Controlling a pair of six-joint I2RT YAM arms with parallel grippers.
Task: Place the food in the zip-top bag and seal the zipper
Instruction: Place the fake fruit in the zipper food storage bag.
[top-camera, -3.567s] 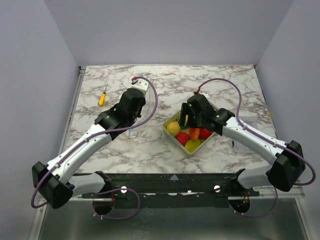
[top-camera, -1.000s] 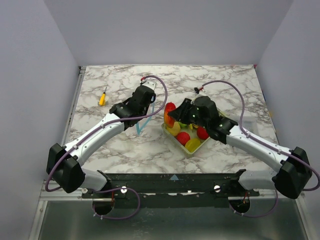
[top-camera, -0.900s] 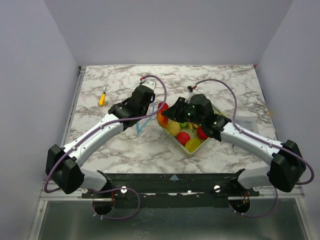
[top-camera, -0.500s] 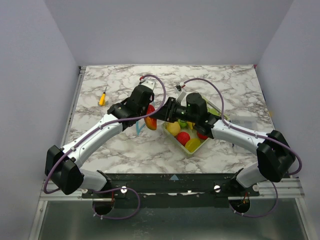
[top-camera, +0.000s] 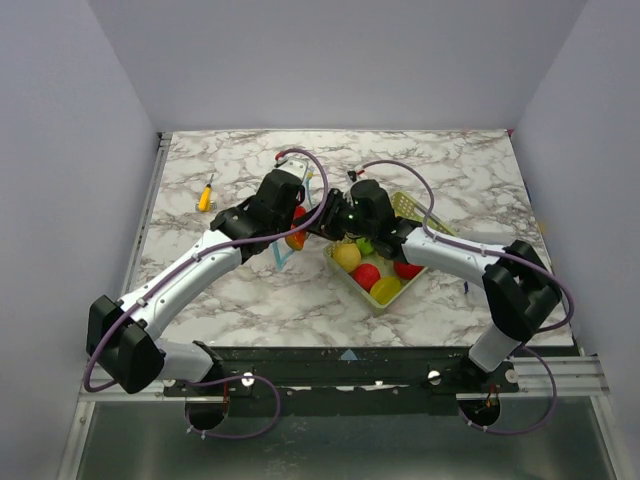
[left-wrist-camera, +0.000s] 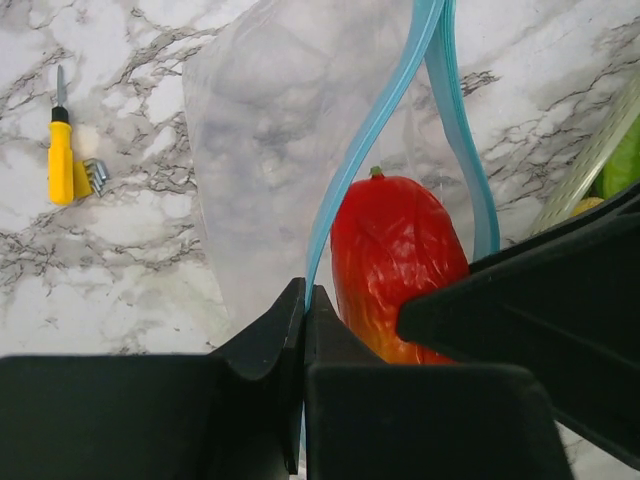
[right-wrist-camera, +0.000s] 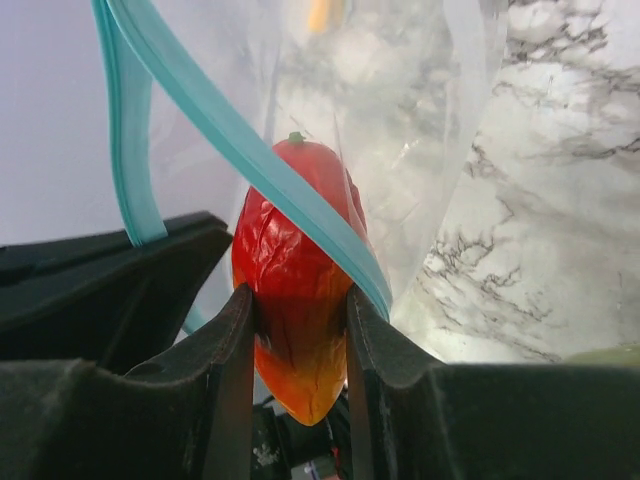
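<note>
The left arm (top-camera: 190, 275) reaches diagonally from the near left corner of the bench (top-camera: 250, 290) toward its middle. Its left claw (left-wrist-camera: 303, 310) is pinched fully closed on the zipper (left-wrist-camera: 370, 130). The right arm (top-camera: 450, 250) folds back leftward to meet it. The right claw (right-wrist-camera: 297, 305) is clamped around a red toy fruit (right-wrist-camera: 295, 230).
</note>
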